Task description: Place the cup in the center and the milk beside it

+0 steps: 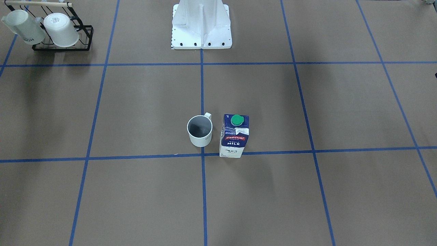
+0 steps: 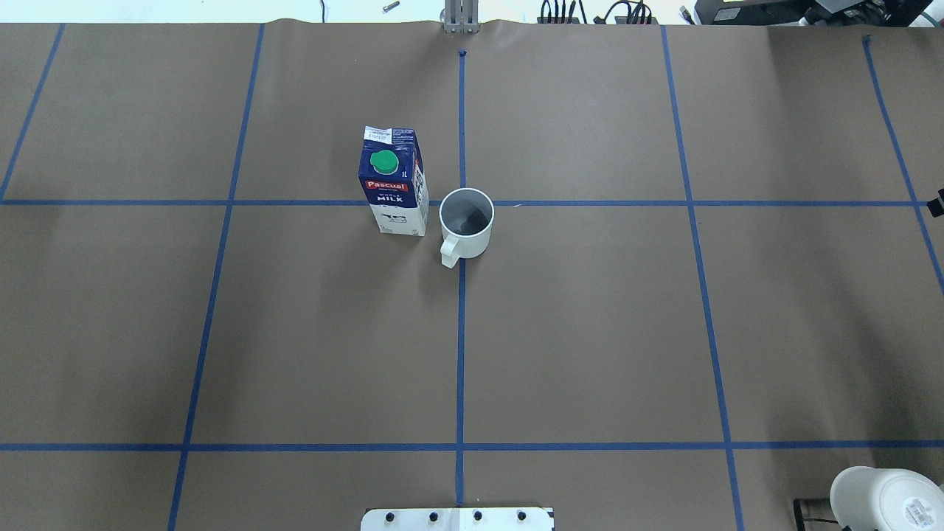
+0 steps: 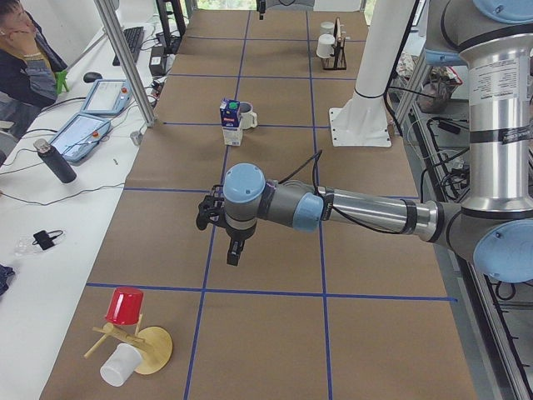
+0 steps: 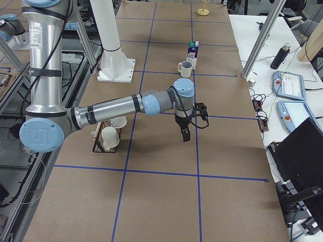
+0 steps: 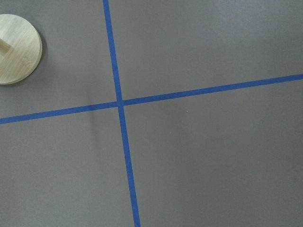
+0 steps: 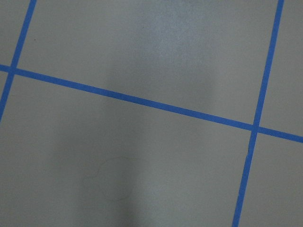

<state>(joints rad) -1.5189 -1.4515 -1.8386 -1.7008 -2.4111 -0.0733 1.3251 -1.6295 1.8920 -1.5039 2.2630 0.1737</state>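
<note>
In the left side view, the left gripper hangs point-down over bare desk, holding nothing I can see. I cannot tell whether it is released or clenched. The cup and milk carton stand well apart from it, at its 12 o'clock. In the right side view, the right gripper hangs the same way, its opening equally unclear, with both things far off at 12 o'clock.

Seen from overhead, one cup stands upright on the center crossing, its handle at 7 o'clock. One carton stands just beside it at 9 o'clock, not touching. Two white mugs sit on a black rack.
</note>
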